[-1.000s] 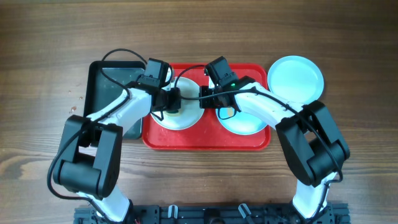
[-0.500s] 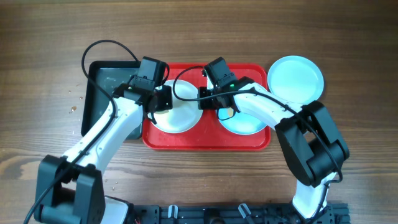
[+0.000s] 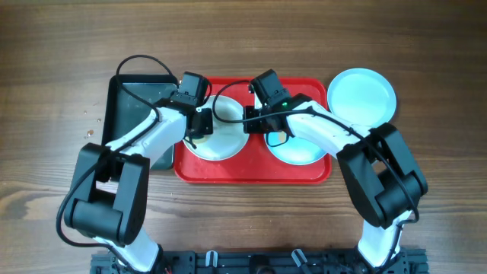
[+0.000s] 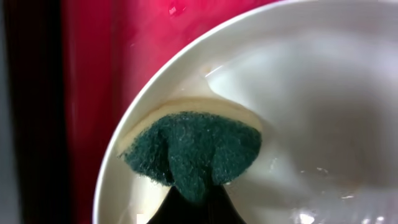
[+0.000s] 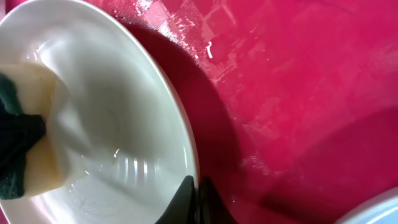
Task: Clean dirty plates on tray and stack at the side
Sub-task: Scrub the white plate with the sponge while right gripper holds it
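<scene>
Two grips to call, both tight: our left gripper [image 4: 196, 202] is clamped on the green sponge [image 4: 193, 149], pressed into the white plate [image 4: 311, 93], and our right gripper [image 5: 198, 199] pinches that plate's rim, steadying it on the red tray [image 5: 298, 93]. Half a second back the left arm [image 3: 152, 133] had swung outward; now it's tucked in again, so we judge scrubbing is mid-stroke. Beyond, one turquoise plate [image 3: 300, 148] waits on the tray, and a second turquoise plate [image 3: 361, 95] sits beside it.

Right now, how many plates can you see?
3: a white round plate on the red plastic tray's left half, a pale turquoise plate on its right half, a second turquoise plate on the wooden table beside it.
</scene>
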Controlling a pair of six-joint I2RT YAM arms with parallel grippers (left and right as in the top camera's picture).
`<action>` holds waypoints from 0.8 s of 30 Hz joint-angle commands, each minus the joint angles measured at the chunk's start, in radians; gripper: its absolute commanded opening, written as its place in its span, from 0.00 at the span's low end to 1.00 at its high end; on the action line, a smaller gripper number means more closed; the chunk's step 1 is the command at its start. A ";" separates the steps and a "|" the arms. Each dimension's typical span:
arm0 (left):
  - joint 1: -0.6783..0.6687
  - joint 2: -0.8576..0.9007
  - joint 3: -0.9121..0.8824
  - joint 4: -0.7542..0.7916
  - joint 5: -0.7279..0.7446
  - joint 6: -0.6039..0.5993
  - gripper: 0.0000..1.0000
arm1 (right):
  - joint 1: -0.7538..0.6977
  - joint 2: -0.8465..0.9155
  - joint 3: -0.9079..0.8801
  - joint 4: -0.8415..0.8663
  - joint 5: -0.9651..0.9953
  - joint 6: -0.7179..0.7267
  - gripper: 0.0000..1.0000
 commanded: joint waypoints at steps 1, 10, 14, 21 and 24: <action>-0.016 0.095 -0.035 0.023 0.293 -0.013 0.04 | 0.010 0.019 -0.003 0.006 -0.033 -0.014 0.04; -0.066 0.095 -0.035 0.039 0.328 -0.025 0.04 | 0.010 0.019 -0.003 0.006 -0.034 -0.014 0.04; -0.155 0.095 -0.035 0.093 0.335 -0.024 0.05 | 0.010 0.019 -0.003 0.006 -0.034 -0.014 0.04; -0.137 0.054 -0.018 0.059 0.227 -0.014 0.04 | 0.010 0.019 -0.003 0.006 -0.033 -0.014 0.04; -0.091 -0.042 0.013 -0.006 0.060 0.015 0.04 | 0.010 0.019 -0.003 0.006 -0.033 -0.014 0.04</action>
